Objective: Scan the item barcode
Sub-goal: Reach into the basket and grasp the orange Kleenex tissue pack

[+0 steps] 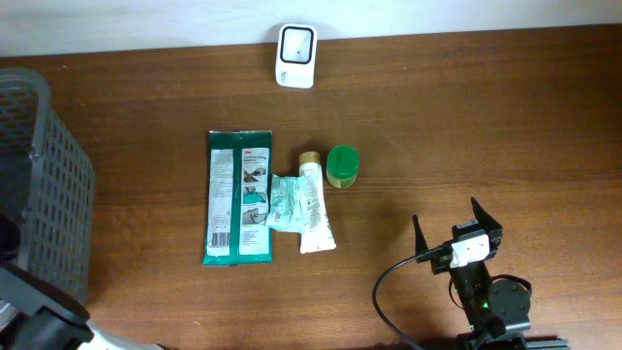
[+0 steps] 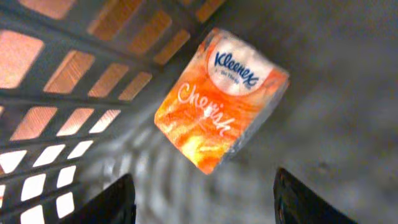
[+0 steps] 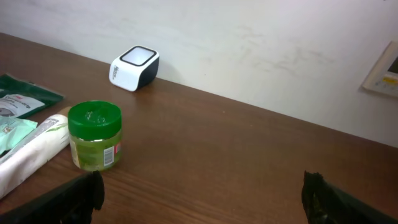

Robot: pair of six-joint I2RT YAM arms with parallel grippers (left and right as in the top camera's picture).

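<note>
My left jaws hang apart and empty over the orange Kleenex tissue pack (image 2: 221,99) inside the grey mesh basket (image 2: 68,87). To leave, I'd rise straight, clear of its walls. Right jaws wide, idle.

The overhead view looks straight down from high above, taking in the brown surface (image 1: 466,117) from the mesh basket (image 1: 49,194) at its left edge to the barcode scanner (image 1: 295,56) at the far side. The left wrist view points down inside that basket, close on a Kleenex tissue pack (image 2: 221,99). The right wrist view sits low over the surface, facing across it toward the wall (image 3: 249,43); with the overhead it shares the barcode scanner and the green-lidded jar (image 3: 94,135).
</note>
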